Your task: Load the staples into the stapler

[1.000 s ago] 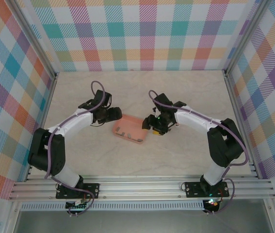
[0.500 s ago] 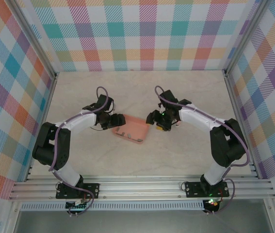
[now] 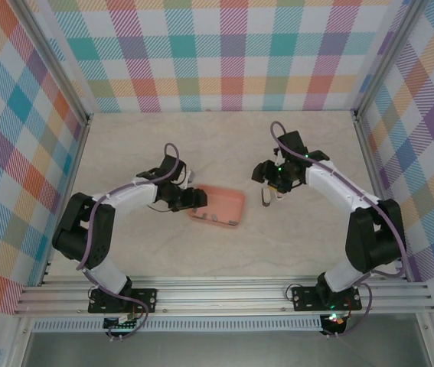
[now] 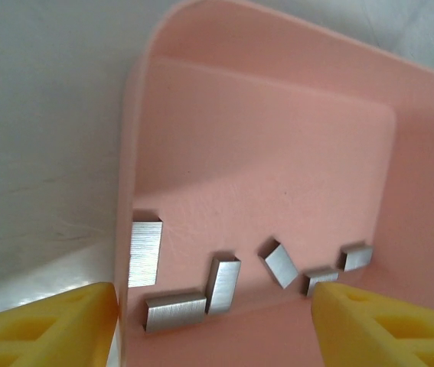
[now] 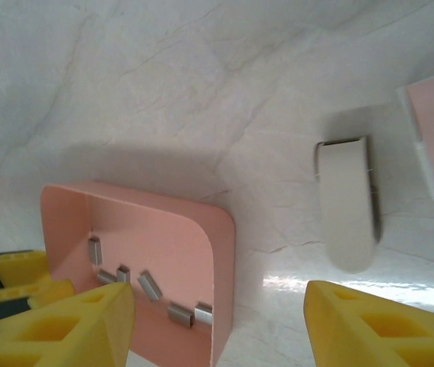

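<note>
Between the left fingers, the staples are lying loose on the floor of the pink tray. Those fingers are standing wide and straddling its wall, pushing the tray toward the stapler. Ahead of the right fingers, which are also gaping and empty, the stapler is resting on the worktop, waiting for loading.

Bright, even light falls from above. The table has a white shiny patch — a soft shadow lies beside the pink tray. The close yellow fingertips look blurry.
</note>
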{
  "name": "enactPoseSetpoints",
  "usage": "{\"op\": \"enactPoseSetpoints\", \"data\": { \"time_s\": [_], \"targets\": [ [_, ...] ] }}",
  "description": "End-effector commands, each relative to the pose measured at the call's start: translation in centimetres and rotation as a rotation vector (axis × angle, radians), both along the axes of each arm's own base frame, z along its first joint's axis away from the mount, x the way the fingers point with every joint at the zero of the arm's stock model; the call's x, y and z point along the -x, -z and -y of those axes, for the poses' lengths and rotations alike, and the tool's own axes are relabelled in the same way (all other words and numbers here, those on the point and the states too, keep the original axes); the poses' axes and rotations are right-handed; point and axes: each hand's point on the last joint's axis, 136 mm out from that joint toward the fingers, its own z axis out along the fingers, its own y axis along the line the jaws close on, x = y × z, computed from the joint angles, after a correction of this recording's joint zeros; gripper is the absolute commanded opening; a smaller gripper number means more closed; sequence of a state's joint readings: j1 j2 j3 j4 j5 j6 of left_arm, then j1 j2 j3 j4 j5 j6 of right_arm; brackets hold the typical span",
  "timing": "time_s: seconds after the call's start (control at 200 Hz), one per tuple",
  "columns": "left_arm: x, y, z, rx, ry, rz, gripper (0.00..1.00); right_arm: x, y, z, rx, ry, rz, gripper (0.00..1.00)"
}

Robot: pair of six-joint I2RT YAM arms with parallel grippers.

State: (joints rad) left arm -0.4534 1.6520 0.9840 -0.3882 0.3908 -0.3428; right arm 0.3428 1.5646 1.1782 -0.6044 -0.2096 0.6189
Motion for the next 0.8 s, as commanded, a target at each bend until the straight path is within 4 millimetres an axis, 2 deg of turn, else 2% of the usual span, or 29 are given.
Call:
{"op": "enactPoseSetpoints", "data": {
  "time_s": [0.0,0.225,0.46,0.61,0.795],
  "targets": [
    [1.6,-0.9,1.2,0.029,0.074,0.011,0.68,-0.1,-0.4,1.6,0.032,0.003,0.044,0.6],
    [2.8,-1.1,2.7,0.041,0.124,0.016,0.68,-0.6,-0.4,2.9,0.04,0.027,0.072,0.6],
    [2.6,-2.1,3.4,0.038,0.137,0.043,0.68,-0.8,-1.0,3.2,0.042,0.036,0.106,0.6],
    [1.7,-3.6,2.3,-0.018,0.103,0.122,0.7,-1.0,-1.7,4.0,0.074,0.045,0.146,0.6],
    [-1.5,-7.2,-2.0,-0.156,-0.054,0.314,0.76,-1.6,-3.1,5.4,0.145,0.052,0.237,0.63]
  ]
}}
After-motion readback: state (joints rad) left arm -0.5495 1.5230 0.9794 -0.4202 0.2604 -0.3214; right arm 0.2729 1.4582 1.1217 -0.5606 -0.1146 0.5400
